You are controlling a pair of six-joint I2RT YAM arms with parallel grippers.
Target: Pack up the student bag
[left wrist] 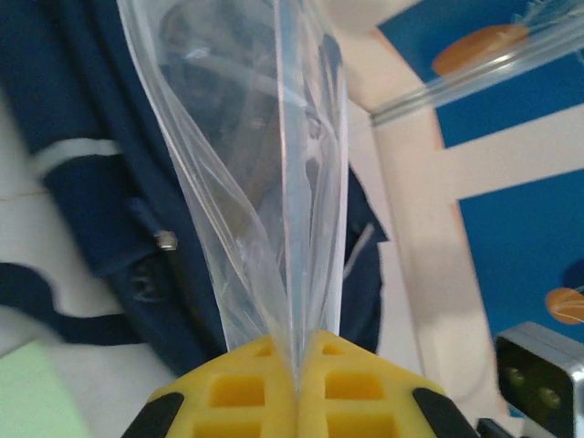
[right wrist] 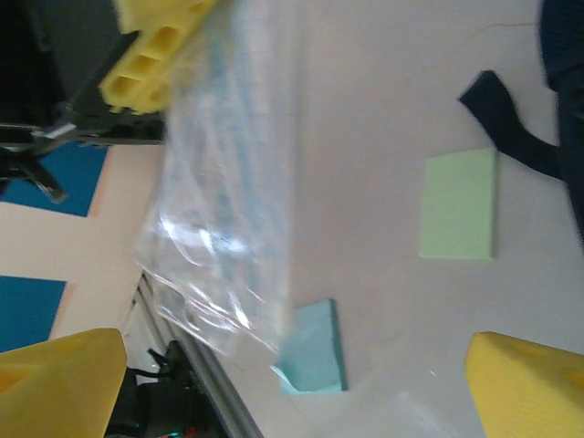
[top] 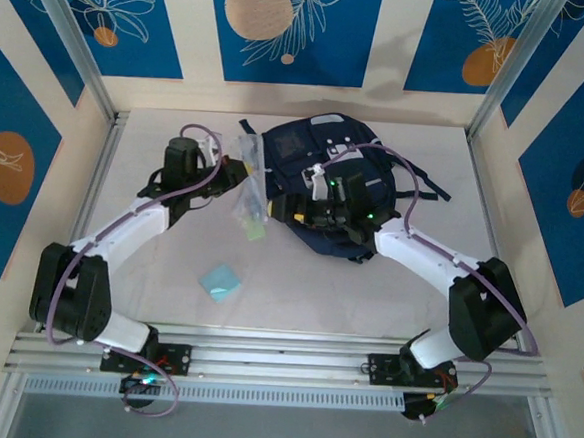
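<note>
The student bag (top: 330, 177), a dark navy backpack, lies at the back middle of the table; its fabric (left wrist: 91, 201) and a black strap (right wrist: 506, 123) show in the wrist views. My left gripper (top: 241, 171) (left wrist: 299, 374) is just left of the student bag. Its yellow fingers are shut on the edge of a clear plastic bag (top: 249, 196) (left wrist: 265, 182) that hangs from them. My right gripper (top: 295, 205) (right wrist: 292, 383) hovers over the student bag's left front, facing the clear plastic bag (right wrist: 219, 210). Its jaws stand wide apart with nothing between them.
A pale green pad (top: 256, 232) (right wrist: 459, 205) lies on the white table just under the clear bag. A teal pad (top: 220, 281) (right wrist: 315, 351) lies nearer the front. Metal frame posts and patterned walls close in the table on three sides.
</note>
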